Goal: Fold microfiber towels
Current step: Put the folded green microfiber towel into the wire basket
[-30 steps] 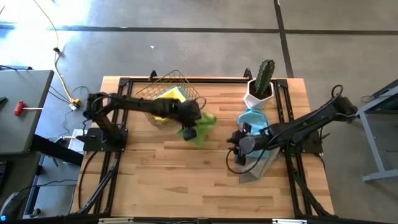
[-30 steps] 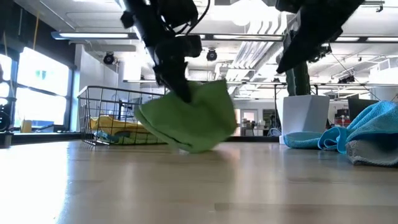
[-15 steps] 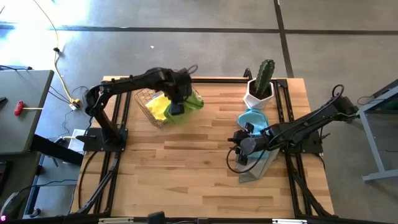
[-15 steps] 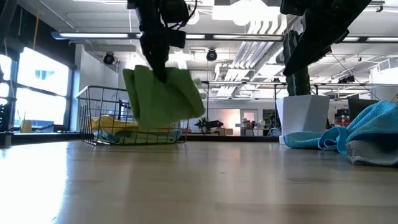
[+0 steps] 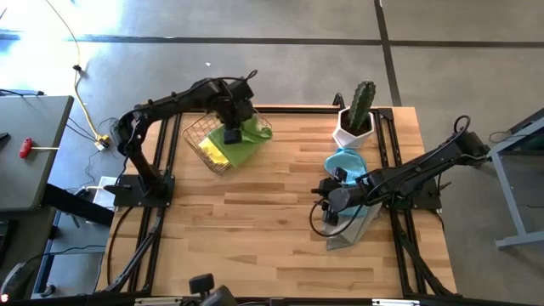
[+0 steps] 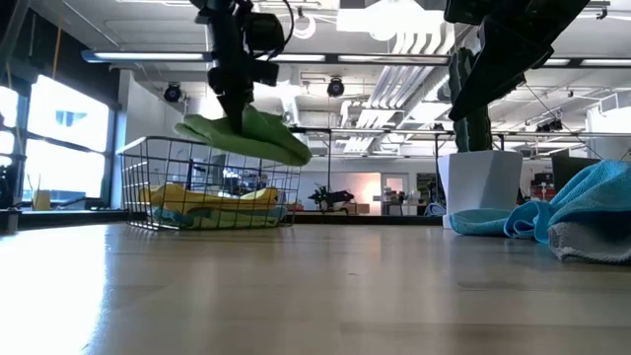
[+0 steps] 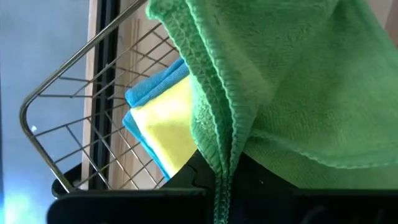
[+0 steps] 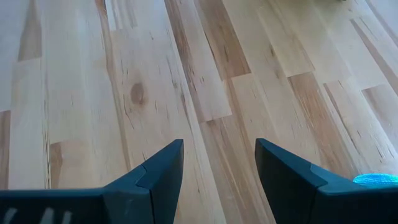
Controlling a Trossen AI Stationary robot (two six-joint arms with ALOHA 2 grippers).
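A lime green towel [image 5: 245,142] hangs from my left gripper [image 5: 230,133], which is shut on it right above the wire basket [image 5: 204,136] at the table's far left. In the low view this towel [image 6: 248,136] spreads out just over the basket's rim [image 6: 207,153]. Inside the basket lie a yellow towel [image 7: 166,127] and a light blue one [image 7: 153,88]. My right gripper [image 8: 219,149] stands open over bare wood at the right, beside a light blue towel [image 5: 347,161] and a grey one [image 5: 351,231] lying on the table. My left gripper pinches a bunched fold of the green towel [image 7: 224,177] between its two fingers, several layers thick, coming from above and pointing steeply down. The towel is clear of the table and fans out below the fingers over the basket; whether it touches the rim I cannot tell.
A potted cactus in a white pot [image 5: 355,123] stands at the far edge, right of the middle. Bare wooden tabletop [image 5: 255,221] fills the middle and near side. Black frame rails run along the table's edges.
My left gripper has risen and swung from the table's middle toward the far left, ending above the basket, still shut on the green towel. The towel has been lifted clear of the table and now spreads out over the basket's rim.
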